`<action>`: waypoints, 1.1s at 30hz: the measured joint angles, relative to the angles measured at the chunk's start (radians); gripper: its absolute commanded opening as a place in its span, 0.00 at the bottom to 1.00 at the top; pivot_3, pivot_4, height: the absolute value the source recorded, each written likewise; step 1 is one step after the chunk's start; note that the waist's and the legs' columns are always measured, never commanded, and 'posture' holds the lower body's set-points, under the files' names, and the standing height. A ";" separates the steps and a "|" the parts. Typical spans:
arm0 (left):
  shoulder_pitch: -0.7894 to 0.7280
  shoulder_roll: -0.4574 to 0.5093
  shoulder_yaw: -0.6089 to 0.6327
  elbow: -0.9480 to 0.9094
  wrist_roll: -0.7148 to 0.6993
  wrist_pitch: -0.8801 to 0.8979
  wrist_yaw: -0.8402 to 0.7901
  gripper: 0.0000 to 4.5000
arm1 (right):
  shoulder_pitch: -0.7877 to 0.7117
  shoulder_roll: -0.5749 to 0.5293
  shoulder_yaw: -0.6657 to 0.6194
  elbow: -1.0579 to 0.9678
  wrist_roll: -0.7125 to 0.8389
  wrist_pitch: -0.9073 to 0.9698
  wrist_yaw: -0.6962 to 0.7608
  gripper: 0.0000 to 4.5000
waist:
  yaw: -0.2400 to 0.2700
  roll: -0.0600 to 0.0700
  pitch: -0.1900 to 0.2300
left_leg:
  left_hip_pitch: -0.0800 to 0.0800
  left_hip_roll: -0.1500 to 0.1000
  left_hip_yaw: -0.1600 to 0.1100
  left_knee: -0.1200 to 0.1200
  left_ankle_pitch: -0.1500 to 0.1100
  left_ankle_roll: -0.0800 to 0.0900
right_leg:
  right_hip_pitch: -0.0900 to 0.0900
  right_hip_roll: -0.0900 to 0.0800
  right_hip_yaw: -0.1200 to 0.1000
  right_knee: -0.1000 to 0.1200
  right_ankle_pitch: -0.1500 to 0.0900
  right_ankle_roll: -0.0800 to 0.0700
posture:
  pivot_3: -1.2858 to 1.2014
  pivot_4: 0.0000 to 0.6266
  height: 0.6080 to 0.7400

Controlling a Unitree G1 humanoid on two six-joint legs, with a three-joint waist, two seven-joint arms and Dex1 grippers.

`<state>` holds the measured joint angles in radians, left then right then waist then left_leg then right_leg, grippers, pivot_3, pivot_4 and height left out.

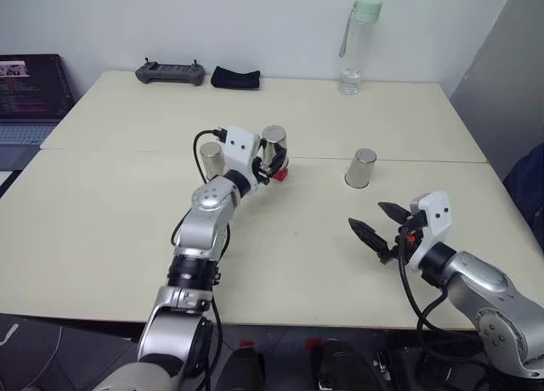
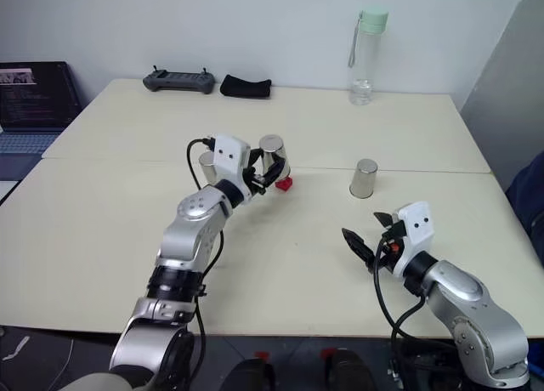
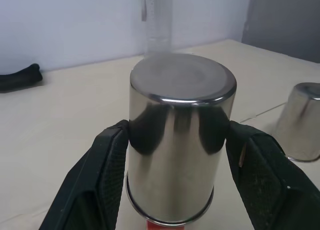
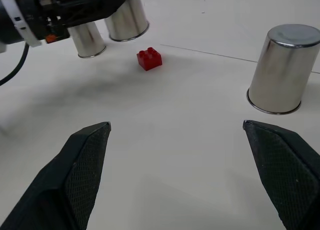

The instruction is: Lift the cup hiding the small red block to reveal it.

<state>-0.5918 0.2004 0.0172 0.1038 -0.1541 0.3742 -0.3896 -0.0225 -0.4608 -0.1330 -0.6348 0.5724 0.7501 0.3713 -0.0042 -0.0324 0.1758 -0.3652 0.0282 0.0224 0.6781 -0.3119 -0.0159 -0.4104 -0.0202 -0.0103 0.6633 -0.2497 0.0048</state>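
Near the bench (image 1: 127, 204) middle, the left pincer (image 1: 270, 163) clamps the cup (image 3: 177, 140) by its sides, raised above the small red block (image 4: 149, 58), now uncovered. Thin, rigid and probably slick steel; a mid-wall grip suits. The right pincer (image 4: 175, 170) hangs wide, empty.

Soft, even light; faint shadows
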 measured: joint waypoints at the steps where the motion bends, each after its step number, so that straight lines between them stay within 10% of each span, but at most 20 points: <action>1: 0.046 0.010 0.004 -0.079 -0.008 0.061 0.009 0.60 | -0.001 0.001 0.001 0.001 0.000 0.000 0.000 1.00 | 0.000 0.000 0.000 | 0.000 0.000 0.000 0.000 0.000 0.000 | 0.000 0.000 0.000 0.000 0.000 0.000 | 0.52 0.24 1.00; 9: 0.235 0.051 0.069 -0.287 -0.060 0.167 0.028 0.60 | -0.001 0.002 0.006 0.003 0.000 -0.001 0.002 1.00 | 0.003 0.000 0.000 | 0.000 0.000 0.000 0.000 0.000 -0.001 | 0.000 0.000 0.000 0.000 -0.001 0.001 | 0.52 0.24 1.00; 24: 0.251 0.030 0.067 -0.016 -0.057 -0.111 0.003 0.60 | -0.031 -0.002 0.008 0.015 0.000 0.000 0.019 1.00 | 0.003 0.000 0.000 | 0.000 -0.001 0.000 0.001 0.000 0.000 | 0.001 0.001 0.000 -0.001 0.001 0.001 | 0.52 0.24 1.00; 27: 0.238 0.031 0.066 0.007 -0.055 -0.136 0.004 0.85 | -0.030 -0.002 0.008 0.015 0.000 0.000 0.018 1.00 | 0.003 0.000 0.000 | 0.000 -0.001 0.000 0.001 0.000 0.000 | 0.001 0.001 0.000 -0.001 0.001 0.001 | 0.52 0.24 1.00; 33: 0.238 0.038 0.061 0.022 -0.042 -0.149 0.008 1.00 | -0.029 -0.001 0.008 0.015 -0.001 0.000 0.014 1.00 | 0.003 0.000 0.000 | 0.000 -0.001 0.000 0.001 0.000 0.000 | 0.001 0.001 0.000 -0.001 0.001 0.001 | 0.52 0.24 1.00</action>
<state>-0.3538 0.2387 0.0786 0.1254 -0.1962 0.2247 -0.3815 -0.0512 -0.4615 -0.1247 -0.6202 0.5716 0.7499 0.3853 -0.0014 -0.0324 0.1758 -0.3655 0.0274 0.0223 0.6789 -0.3118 -0.0159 -0.4098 -0.0191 -0.0105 0.6622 -0.2490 0.0061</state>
